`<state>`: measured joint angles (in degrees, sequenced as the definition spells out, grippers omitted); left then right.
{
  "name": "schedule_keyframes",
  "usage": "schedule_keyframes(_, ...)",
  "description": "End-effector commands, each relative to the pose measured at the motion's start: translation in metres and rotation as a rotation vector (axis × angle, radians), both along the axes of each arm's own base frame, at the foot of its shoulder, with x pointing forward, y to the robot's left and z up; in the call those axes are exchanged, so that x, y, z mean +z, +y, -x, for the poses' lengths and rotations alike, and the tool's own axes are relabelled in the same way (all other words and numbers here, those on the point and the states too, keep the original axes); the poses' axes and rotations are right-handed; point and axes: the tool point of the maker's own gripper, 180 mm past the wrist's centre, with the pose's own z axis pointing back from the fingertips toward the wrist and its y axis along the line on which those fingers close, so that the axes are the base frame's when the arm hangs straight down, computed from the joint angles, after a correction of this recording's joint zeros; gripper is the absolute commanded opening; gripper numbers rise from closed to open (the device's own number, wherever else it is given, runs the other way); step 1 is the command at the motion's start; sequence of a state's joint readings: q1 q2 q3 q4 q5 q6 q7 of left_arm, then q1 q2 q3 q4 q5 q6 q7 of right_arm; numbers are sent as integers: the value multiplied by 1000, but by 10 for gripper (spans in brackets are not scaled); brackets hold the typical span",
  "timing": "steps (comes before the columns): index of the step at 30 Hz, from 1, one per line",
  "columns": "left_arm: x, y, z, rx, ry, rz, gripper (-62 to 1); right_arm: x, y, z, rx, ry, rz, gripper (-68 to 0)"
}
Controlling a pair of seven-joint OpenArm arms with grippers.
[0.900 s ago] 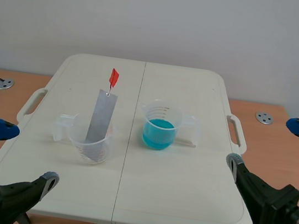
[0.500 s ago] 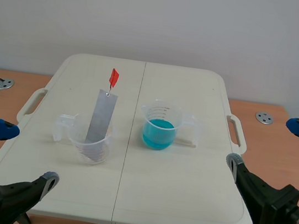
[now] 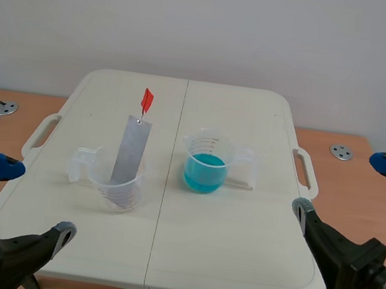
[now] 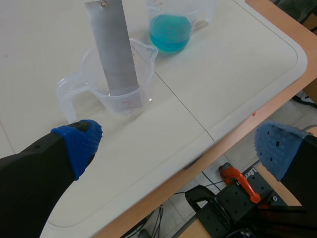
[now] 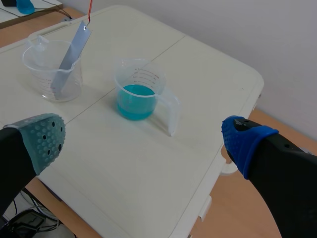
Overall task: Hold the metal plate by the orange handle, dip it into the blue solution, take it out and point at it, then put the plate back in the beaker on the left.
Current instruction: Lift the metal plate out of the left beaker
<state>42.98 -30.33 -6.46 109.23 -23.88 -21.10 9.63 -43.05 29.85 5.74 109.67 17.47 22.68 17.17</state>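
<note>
Both tools hang slack and wide open, nothing in either. The left tool (image 3: 36, 199) sits low at abt 7 o'clock from the left beaker (image 3: 118, 188), and the right tool (image 3: 343, 185) is at abt 4 o'clock from the beaker w/ the blue solution (image 3: 205, 171). Both are well apart from the glassware. The metal plate (image 3: 129, 151) stands in the left beaker, foot on the bottom and upper part resting against the rim. That beaker is on the tabletop (image 3: 221, 249), at 9 o'clock from the blue one, w/ a gap between them. The plate's long axis is near upright, tipped a touch toward 1 o'clock in the scene view. The orange handle (image 3: 147, 99) is at the very top end, joined by what looks like a thin link through a hole. My guess is the plate is thin, stiff and light, w/ smooth faces that would prob. slip in the pads. So take hold at the orange tag, as the task says, from above. On that link the plate may swing once lifted. The clear beakers look like light plastic, so dragging the plate on a rim could tip one. The blue one esp. shouldn't spill.
</note>
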Motion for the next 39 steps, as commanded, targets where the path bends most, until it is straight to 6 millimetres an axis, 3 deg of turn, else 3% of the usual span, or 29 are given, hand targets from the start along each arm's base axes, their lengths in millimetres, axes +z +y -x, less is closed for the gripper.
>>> schedule_keyframes(1, 5, 0, -3, 2, -20, 13, 14, 9, 2, -1, -1, -29, -25, -12)
schedule_keyframes(10, 5, 1, -3, 9, -19, 9, 2, 7, 8, 0, 13, -22, -39, -12)
schedule_keyframes(12, 4, 1, -3, 6, -21, 2, -258, 8, 8, 0, 13, -23, -39, -12)
schedule_keyframes(14, 2, 2, -2, -1, -22, -20, -584, 8, 8, -1, 14, -27, -39, -12)
schedule_keyframes(21, -6, 3, 8, -9, 8, -39, -594, 14, 10, -5, 23, -48, -43, -12)
schedule_keyframes(30, -33, 13, 51, 46, 162, -65, -594, 14, 39, -17, 84, -31, -71, -12)
schedule_keyframes(39, -58, 24, 102, 35, 298, -179, -594, 18, 67, -42, 59, -9, -113, -12)
